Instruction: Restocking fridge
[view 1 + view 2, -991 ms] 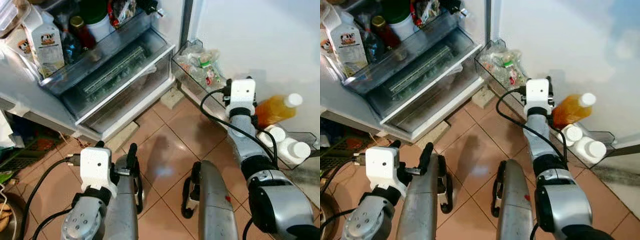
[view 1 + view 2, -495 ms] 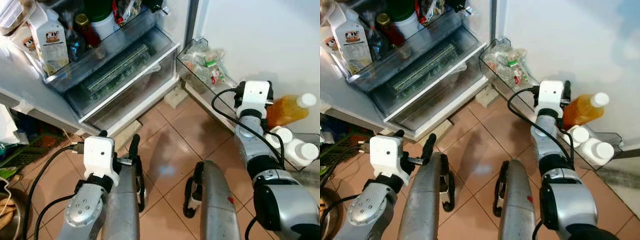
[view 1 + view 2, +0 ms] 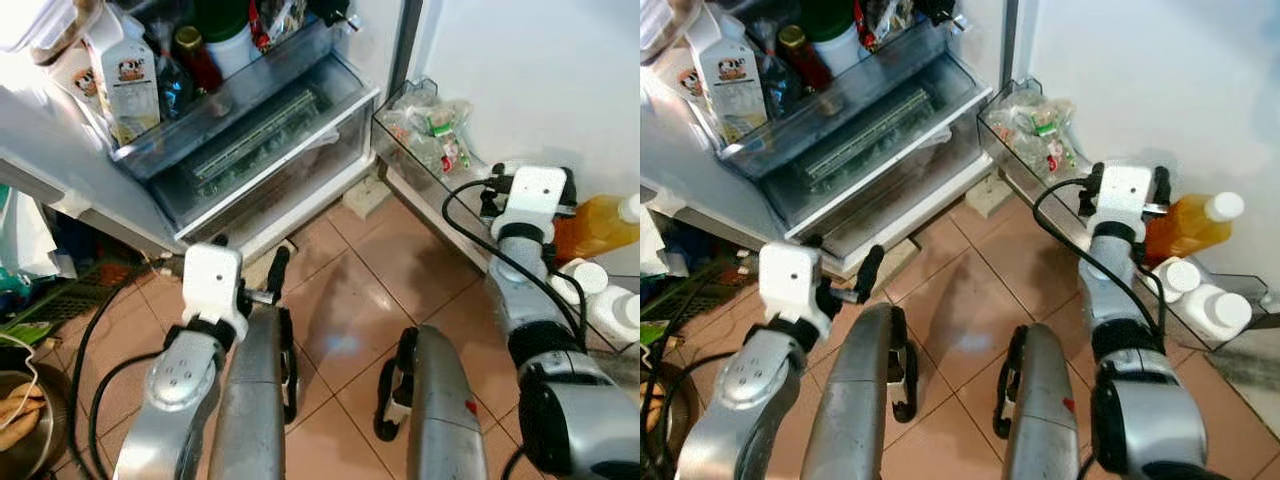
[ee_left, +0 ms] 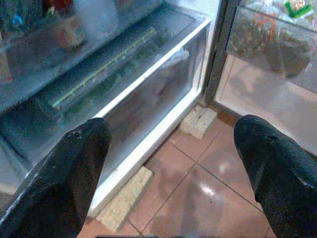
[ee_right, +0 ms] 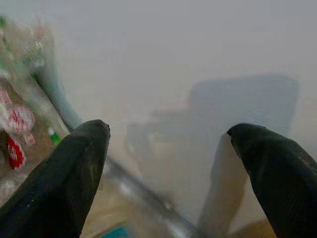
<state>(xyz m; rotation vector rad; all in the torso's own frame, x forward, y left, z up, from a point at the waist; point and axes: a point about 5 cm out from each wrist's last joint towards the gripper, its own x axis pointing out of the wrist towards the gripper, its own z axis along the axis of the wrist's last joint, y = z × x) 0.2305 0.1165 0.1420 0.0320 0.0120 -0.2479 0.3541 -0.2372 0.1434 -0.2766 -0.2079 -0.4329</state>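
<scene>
The fridge stands open at the upper left, with a milk carton (image 3: 128, 80), bottles and a clear crisper drawer (image 3: 270, 150) below them. On the open door's low shelf (image 3: 445, 215) lie bagged snacks (image 3: 425, 135), an orange juice bottle (image 3: 1190, 222) and white-capped bottles (image 3: 1215, 310). My right gripper (image 3: 530, 175) is open over that shelf, just left of the juice bottle, facing the white door wall with nothing between its fingers (image 5: 74, 168). My left gripper (image 3: 247, 255) is open above the tiled floor, pointing at the crisper drawer (image 4: 124, 89).
Two small stone blocks (image 3: 368, 192) prop the fridge's base on the tiled floor (image 3: 340, 300). At the far left are a green crate (image 3: 40, 310), a white bag and a metal bowl (image 3: 25, 425) with food. My two silver legs fill the lower middle.
The whole view has shifted, sliding the fridge and door shelf rightward in the picture. My left gripper has moved closer to the crisper drawer. My right gripper stays beside the juice bottle.
</scene>
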